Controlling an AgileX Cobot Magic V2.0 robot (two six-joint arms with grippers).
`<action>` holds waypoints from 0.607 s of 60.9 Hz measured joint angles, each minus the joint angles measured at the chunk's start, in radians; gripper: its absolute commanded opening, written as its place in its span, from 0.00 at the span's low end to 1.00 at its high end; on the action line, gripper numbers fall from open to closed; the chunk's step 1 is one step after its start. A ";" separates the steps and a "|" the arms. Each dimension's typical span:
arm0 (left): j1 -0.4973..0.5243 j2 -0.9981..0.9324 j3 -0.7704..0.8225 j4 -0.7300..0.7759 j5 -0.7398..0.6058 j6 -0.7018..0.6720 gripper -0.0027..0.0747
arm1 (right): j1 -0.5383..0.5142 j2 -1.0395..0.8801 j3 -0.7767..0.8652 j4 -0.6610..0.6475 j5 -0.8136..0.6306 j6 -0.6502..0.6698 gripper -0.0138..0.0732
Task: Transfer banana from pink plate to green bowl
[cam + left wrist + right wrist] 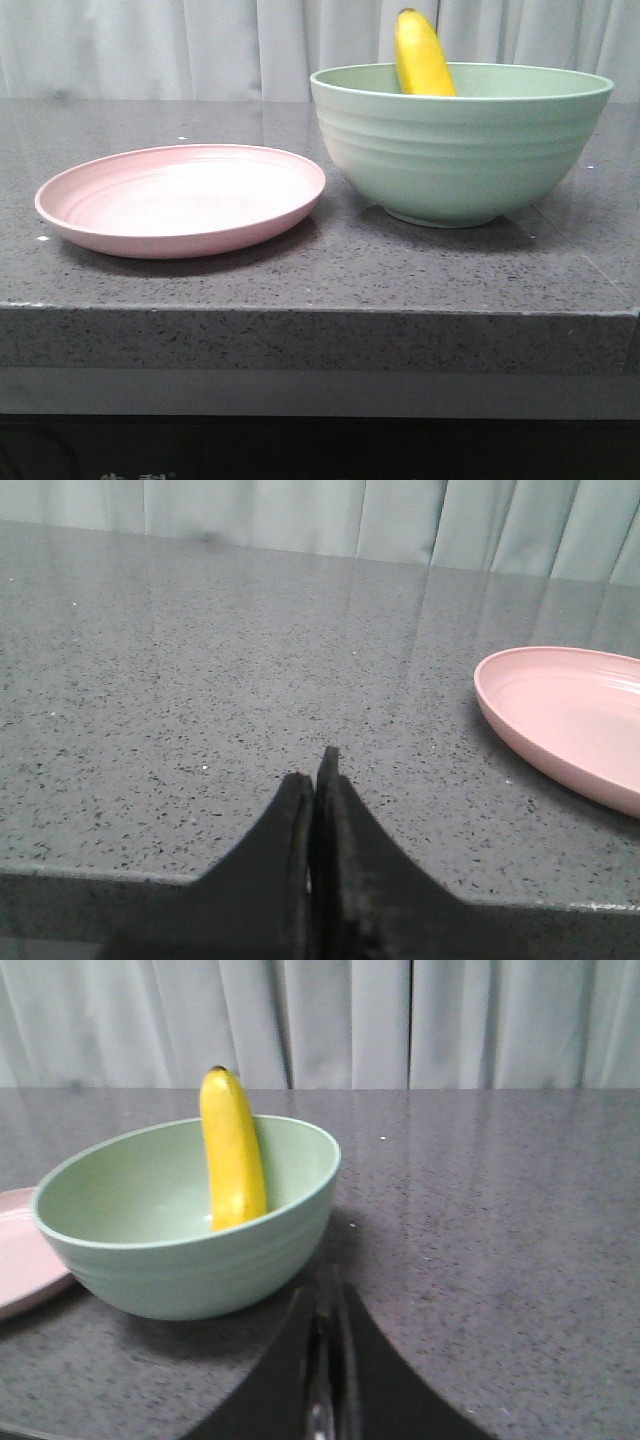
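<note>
The banana (423, 55) stands tilted inside the green bowl (460, 150) at the right of the table, its dark tip above the rim. It also shows in the right wrist view (232, 1155), leaning on the wall of the bowl (190, 1250). The pink plate (180, 197) lies to the left of the bowl with nothing on it; its edge shows in the left wrist view (565, 715). My left gripper (315, 770) is shut and holds nothing, low near the table's front edge, left of the plate. My right gripper (327, 1285) is shut and holds nothing, close in front of the bowl. Neither gripper shows in the front view.
The dark speckled stone table (320, 270) has a front edge (320, 310) close to both grippers. A pale curtain (200, 45) hangs behind the table. Plate and bowl stand close together, almost touching.
</note>
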 measured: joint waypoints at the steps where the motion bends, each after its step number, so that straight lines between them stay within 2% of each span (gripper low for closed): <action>1: 0.000 0.000 0.000 0.000 0.000 0.000 0.01 | -0.006 -0.003 0.024 -0.014 -0.016 0.000 0.09; 13: 0.000 0.000 0.000 0.000 0.000 0.000 0.01 | -0.061 -0.087 0.216 -0.069 -0.078 0.076 0.09; 37: 0.000 0.000 0.000 -0.001 0.000 0.000 0.01 | -0.094 -0.119 0.228 -0.071 -0.063 0.106 0.09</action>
